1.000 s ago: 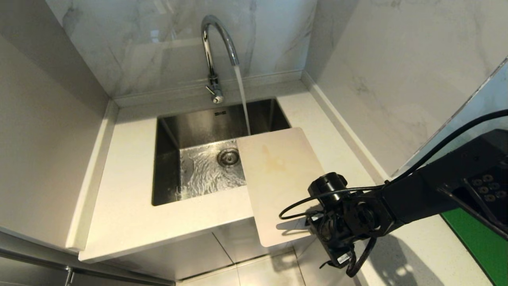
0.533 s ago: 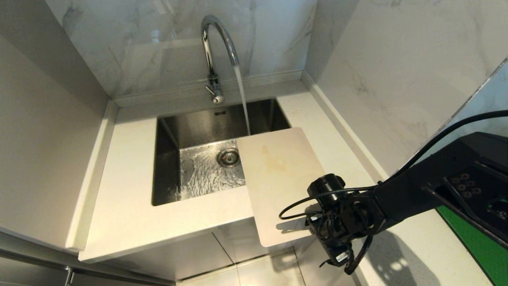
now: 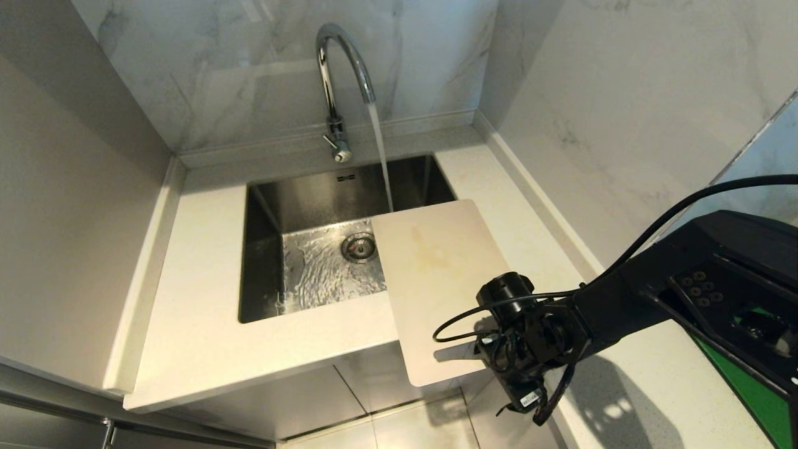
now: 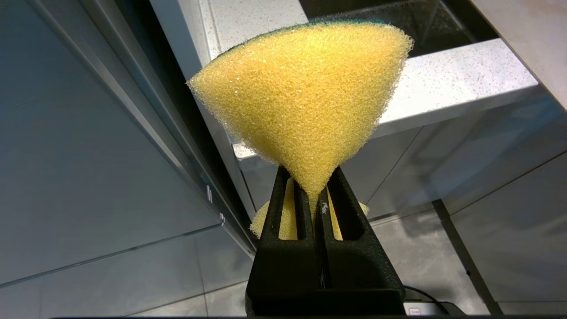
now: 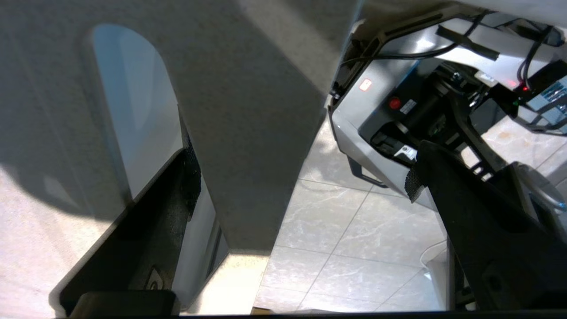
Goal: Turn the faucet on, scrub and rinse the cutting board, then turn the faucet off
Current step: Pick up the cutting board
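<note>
Yellow sponge (image 4: 301, 106) is my scrubbing tool, pinched hard between the shut fingers of my left gripper (image 4: 316, 208), which is held out in front of the counter, well above its edge (image 4: 443, 84). Down and across from the sponge, the cutting board (image 3: 436, 280) lies flat on the counter, its far end overhanging the sink (image 3: 268, 249) and its near end jutting past the counter's front. I have my right gripper (image 5: 301, 177) at that near end, fingers spread wide, one finger (image 5: 150, 230) by the handle slot (image 5: 133, 110), not clamped. Beyond the board, the faucet (image 3: 340, 68) is running into the sink.
</note>
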Controlling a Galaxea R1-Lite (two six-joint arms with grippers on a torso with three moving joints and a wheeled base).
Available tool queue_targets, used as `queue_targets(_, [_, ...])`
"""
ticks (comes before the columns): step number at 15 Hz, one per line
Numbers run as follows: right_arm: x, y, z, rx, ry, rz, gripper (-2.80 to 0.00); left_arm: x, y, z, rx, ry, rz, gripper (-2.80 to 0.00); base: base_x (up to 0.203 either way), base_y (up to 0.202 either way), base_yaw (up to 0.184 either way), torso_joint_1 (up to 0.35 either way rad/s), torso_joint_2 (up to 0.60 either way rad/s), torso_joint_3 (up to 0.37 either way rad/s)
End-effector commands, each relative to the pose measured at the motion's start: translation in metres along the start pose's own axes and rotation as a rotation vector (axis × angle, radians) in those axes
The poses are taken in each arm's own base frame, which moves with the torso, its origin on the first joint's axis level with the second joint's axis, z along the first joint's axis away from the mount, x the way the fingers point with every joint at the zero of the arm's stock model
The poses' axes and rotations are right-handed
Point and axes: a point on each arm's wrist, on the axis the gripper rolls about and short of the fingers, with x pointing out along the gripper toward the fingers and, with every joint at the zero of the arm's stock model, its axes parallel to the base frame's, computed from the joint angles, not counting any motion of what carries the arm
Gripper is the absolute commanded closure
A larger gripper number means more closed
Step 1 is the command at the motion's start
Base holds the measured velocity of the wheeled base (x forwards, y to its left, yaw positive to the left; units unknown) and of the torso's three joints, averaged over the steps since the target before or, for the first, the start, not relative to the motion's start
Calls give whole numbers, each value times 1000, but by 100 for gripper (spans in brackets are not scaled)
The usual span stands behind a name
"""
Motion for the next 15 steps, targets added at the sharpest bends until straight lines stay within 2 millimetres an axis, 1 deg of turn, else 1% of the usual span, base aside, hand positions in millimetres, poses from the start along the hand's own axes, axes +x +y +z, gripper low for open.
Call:
queue_targets(1, [2,0,-1,-4,0,-6,0,0,0,0,0,2,0,0,0,0,0,0,0,0])
queue_targets(13, [-1,-1,-2,-7,10,0,0,0,0,0,0,3,0,0,0,0,0,0,0,0])
queue_targets(15, [-7,-1,-1,-5,9,8,0,0,0,0,0,3,0,0,0,0,0,0,0,0])
